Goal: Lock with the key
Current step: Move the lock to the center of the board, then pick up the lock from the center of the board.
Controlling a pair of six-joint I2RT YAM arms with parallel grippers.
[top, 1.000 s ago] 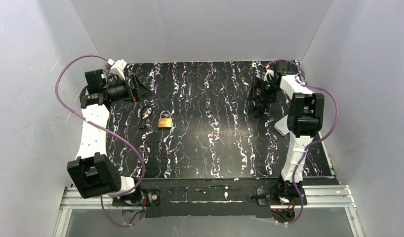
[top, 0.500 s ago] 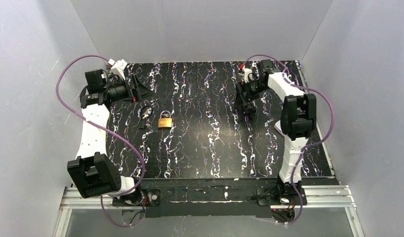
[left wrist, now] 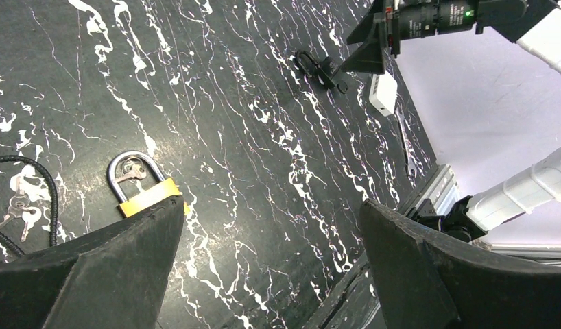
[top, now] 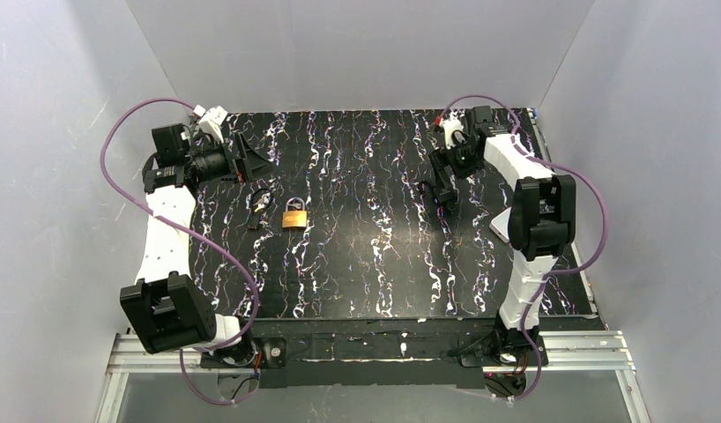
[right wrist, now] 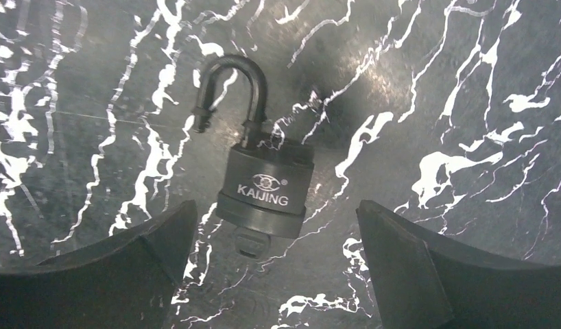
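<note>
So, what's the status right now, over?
Left gripper open, empty. Right gripper open, above the black padlock. Brass padlock lies untouched, keys beside it. Nothing blocking.

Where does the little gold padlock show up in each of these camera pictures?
Top external: gold padlock lies left of centre.
Left wrist: gold padlock at lower left, partly hidden.
Right wrist: not in it; only a black padlock.
Shared landmark: black tabletop with white streaks.

From high behind the near edge you look down over the whole black table (top: 375,291). Your left wrist view slants low across it, sharing the brass padlock (top: 293,216) with the overhead. Your right wrist view looks straight down, close over a black padlock (right wrist: 264,188).
</note>
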